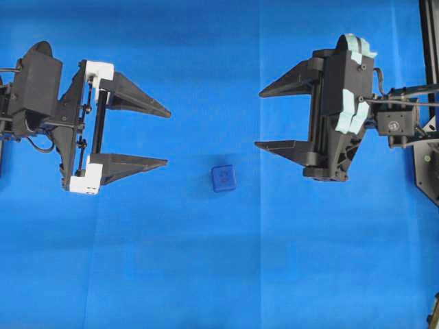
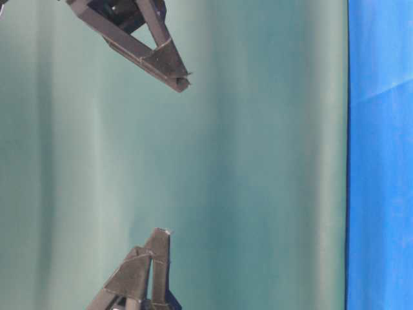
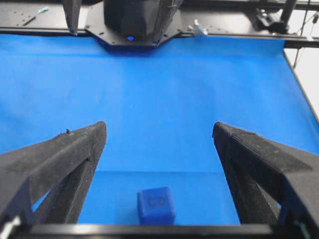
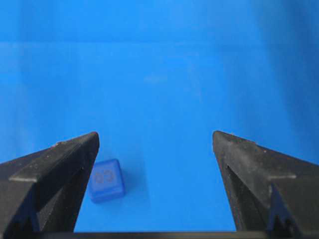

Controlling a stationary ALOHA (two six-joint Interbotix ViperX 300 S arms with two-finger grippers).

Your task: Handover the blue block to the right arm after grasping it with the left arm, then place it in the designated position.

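The blue block [image 1: 223, 178] lies on the blue cloth between the two arms, slightly below their line. It also shows low in the left wrist view as the block [image 3: 156, 205], and at lower left in the right wrist view as the block [image 4: 106, 180]. My left gripper [image 1: 167, 137], with white blocks on its frame, hovers to the left of the block, open and empty. My right gripper [image 1: 258, 118], with mint-green casing, hovers to the upper right of it, also open and empty. The table-level view shows both pairs of fingertips high above the cloth.
Blue cloth [image 1: 219, 274] covers the whole table. A black frame and the right arm's base [image 3: 134, 20] run along the far edge in the left wrist view. Cables and mounts [image 1: 405, 123] sit at the right edge.
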